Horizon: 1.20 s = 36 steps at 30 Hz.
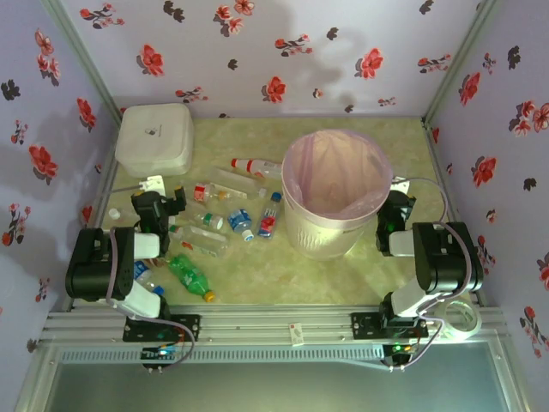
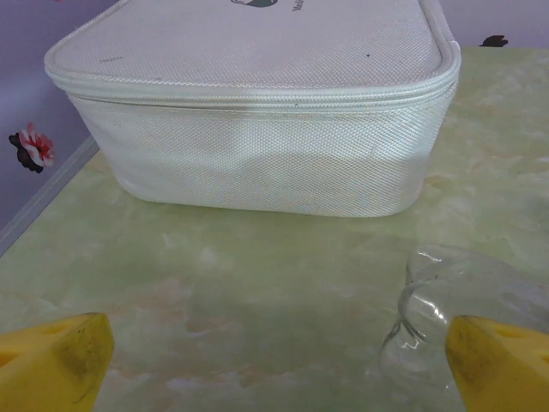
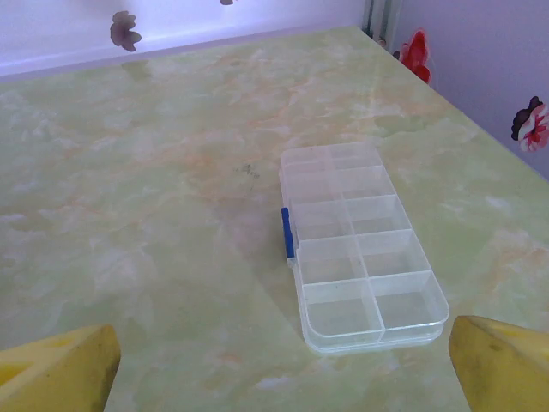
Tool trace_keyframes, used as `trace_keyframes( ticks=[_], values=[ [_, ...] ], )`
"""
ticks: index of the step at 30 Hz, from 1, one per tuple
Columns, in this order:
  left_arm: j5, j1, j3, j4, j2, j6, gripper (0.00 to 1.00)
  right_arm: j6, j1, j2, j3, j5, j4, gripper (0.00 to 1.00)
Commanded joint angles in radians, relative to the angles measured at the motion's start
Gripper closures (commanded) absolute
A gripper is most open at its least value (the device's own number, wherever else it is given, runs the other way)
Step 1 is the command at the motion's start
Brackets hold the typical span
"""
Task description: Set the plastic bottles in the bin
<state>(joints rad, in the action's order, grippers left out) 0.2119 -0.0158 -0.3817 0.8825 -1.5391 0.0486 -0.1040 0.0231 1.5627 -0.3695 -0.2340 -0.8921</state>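
The plastic bottles [image 1: 242,221] lie on their sides in a loose scatter on the glossy, pale green marbled table [image 1: 283,279], just left of the bin [image 1: 317,236]. They are small, thin-walled and mostly clear, with red, blue or white labels. The green bottle [image 1: 189,275] lies nearest, its long axis slanting and its orange cap toward the near right. A red-capped bottle [image 1: 255,166] on the far side lies left to right, cap to the left. The bin is round, white and ribbed, and stands upright right of centre. Its pale pink liner [image 1: 334,172] folds over the rim and shows bare pink inside.

The left gripper [image 2: 274,365] has its yellow fingers wide apart and grips nothing. A crumpled clear bottle [image 2: 437,309] lies by its right finger, and a woven white zipped case [image 2: 257,163] is ahead. The right gripper [image 3: 283,369] is likewise spread, before a clear compartmented organiser box [image 3: 360,249] with a blue latch.
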Motion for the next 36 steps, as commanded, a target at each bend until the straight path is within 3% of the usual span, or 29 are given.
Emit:
trace_keyframes(
  ticks=[1, 27, 33, 36],
  values=[
    [-0.005, -0.006, -0.006, 0.023, -0.008, -0.010, 0.00, 0.008, -0.002, -0.003, -0.015, 0.010, -0.001, 0.01],
    [-0.020, 0.002, -0.011, 0.013, -0.005, -0.010, 0.00, -0.010, -0.009, -0.012, -0.017, 0.005, 0.004, 0.01],
    [0.007, -0.020, -0.056, -0.211, 0.178, -0.041, 0.00, -0.069, -0.023, -0.216, -0.123, -0.022, 0.402, 0.01],
    [0.042, -0.029, -0.092, -0.364, 0.303, 0.014, 0.00, -0.110, -0.023, -0.306, -0.150, -0.041, 0.540, 0.01]
  ],
)
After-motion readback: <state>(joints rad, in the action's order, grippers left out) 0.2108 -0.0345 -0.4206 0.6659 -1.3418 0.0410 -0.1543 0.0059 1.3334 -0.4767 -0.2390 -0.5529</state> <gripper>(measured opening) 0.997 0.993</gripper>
